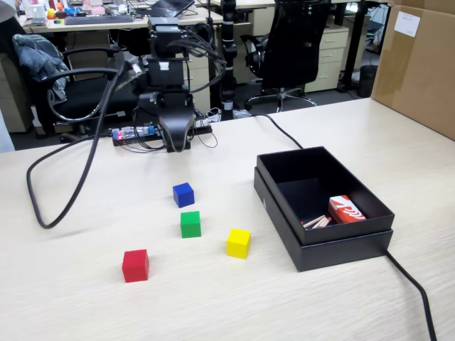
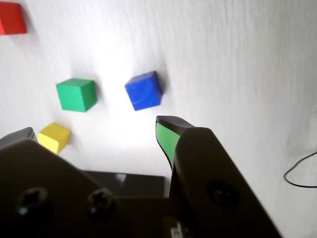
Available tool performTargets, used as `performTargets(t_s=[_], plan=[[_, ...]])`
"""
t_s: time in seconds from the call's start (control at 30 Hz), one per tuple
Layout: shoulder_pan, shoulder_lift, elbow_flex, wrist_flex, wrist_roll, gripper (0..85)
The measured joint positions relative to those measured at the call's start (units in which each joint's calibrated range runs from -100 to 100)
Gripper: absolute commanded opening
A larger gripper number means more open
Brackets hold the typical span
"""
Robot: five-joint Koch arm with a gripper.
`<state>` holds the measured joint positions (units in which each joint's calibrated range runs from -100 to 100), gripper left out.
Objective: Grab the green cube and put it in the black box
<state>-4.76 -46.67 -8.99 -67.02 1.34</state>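
Four coloured cubes wait on the tabletop [image 1: 106, 312]; the green cube [image 1: 190, 224] sits untouched between blue and yellow, left of the black box [image 1: 341, 245]; the claw [image 2: 96, 131], spread and empty, must descend over it.

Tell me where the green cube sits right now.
In the fixed view the green cube rests on the table, just in front of the blue cube, left of the yellow cube.
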Motion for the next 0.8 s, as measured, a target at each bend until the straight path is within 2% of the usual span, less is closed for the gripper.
performTargets(t_s=[0.1,0.33,0.8], plan=[[-0.6,14.9,8.9,0.0,0.0,47.1],[-0.9,34.6,19.6,0.0,0.8,47.1],[-1.0,57.7,32.1,0.0,0.8,47.1]])
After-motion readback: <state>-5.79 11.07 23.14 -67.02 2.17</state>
